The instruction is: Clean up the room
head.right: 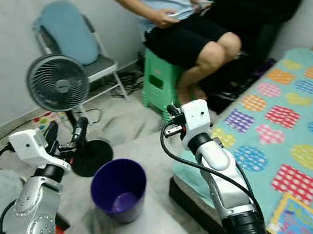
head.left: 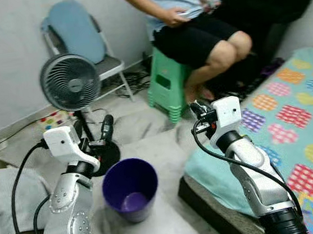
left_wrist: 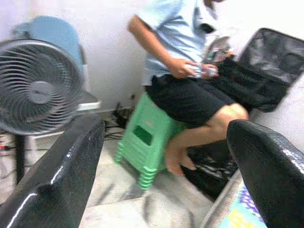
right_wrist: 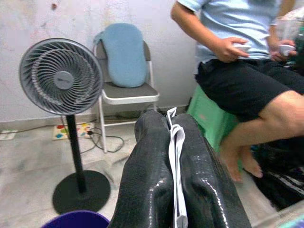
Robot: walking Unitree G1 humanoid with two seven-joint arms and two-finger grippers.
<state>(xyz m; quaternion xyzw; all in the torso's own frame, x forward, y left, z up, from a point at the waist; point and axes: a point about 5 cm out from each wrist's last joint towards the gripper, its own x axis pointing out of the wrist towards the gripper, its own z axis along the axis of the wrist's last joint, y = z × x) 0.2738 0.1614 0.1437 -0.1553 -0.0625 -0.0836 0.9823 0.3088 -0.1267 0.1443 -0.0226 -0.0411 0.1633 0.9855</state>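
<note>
Right gripper (right_wrist: 176, 190): raised at centre of scene, above the near-left corner of the bed (head.left: 311, 133); fingers pressed together on a thin white strip of paper (right_wrist: 175, 156). Strip flat, folded, narrow, pinched edge-on between both pads, with its tip protruding past the fingertips. Exact nature of the strip not determinable beyond white and sheet-like.

Left gripper (left_wrist: 166, 161): raised on the left, just in front of the fan's pole; fingers (left_wrist: 57, 175) spread wide, nothing between them.

Purple bin (head.left: 131, 189): upright on the floor between the two arms, near the left edge of the bed; round, open-topped, deep violet, glossy inside. Interior empty.

Standing fan (head.left: 70, 81): grey round grille on a black pole with a round black base, just beyond the bin, on the left.

Folding chair (head.left: 102, 64): against the far wall behind the fan, carrying a blue cushion (head.left: 76, 30).

Green plastic stool (head.left: 167, 84): far centre, occupied by a seated person (head.left: 191, 28) in a light blue shirt and black shorts, holding a small object in both hands.

Bed: on the right, covered by a teal sheet with multicoloured patches.

Grey cloth (head.left: 4, 196): heaped at the near left edge.
</note>
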